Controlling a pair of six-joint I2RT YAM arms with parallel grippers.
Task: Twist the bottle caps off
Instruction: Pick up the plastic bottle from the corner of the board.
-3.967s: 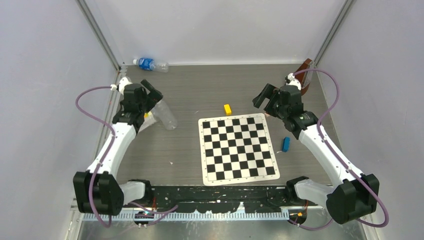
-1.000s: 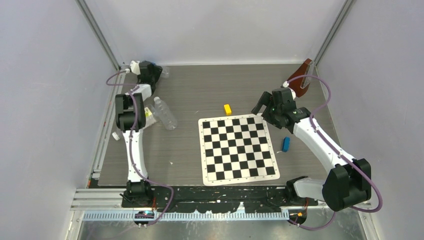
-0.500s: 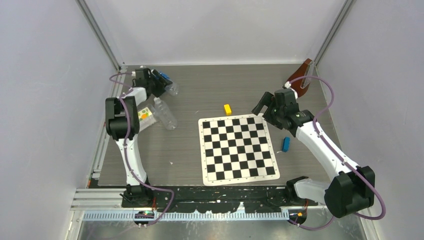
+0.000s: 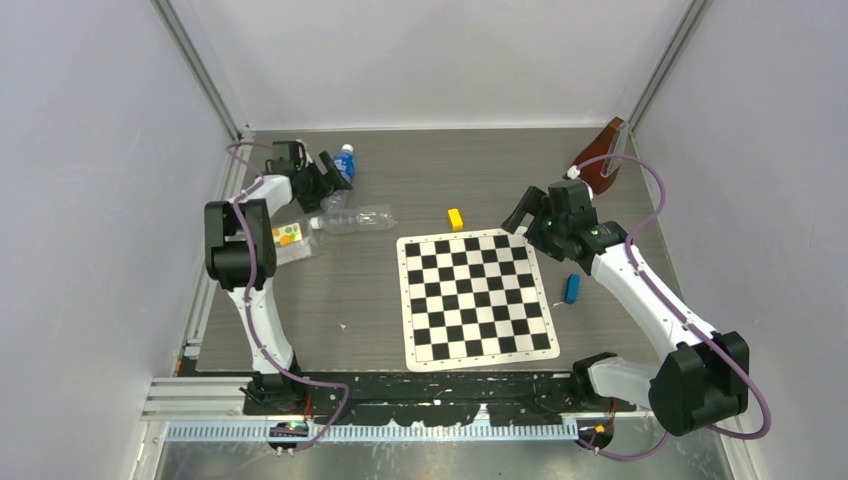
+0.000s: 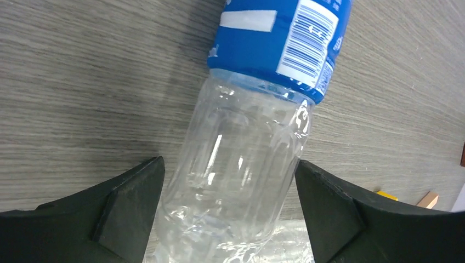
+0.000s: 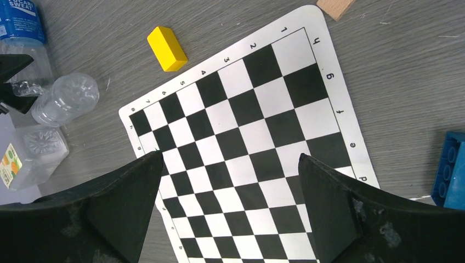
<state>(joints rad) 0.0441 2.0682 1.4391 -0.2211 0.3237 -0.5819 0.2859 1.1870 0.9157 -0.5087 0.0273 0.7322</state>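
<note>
Left gripper (image 5: pixel 229 165): your jaws stand wide, with the blue-labelled bottle (image 5: pixel 268 44) between the fingers, clear part nearest, label end beyond the tips. Right gripper (image 6: pixel 230 159): jaws wide over the chessboard (image 6: pixel 247 137); yellow block (image 6: pixel 167 48) ahead, to the left.

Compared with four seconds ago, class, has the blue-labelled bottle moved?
Yes. The blue-labelled bottle has left the back-left corner and come right, closer to the yellow block.
</note>
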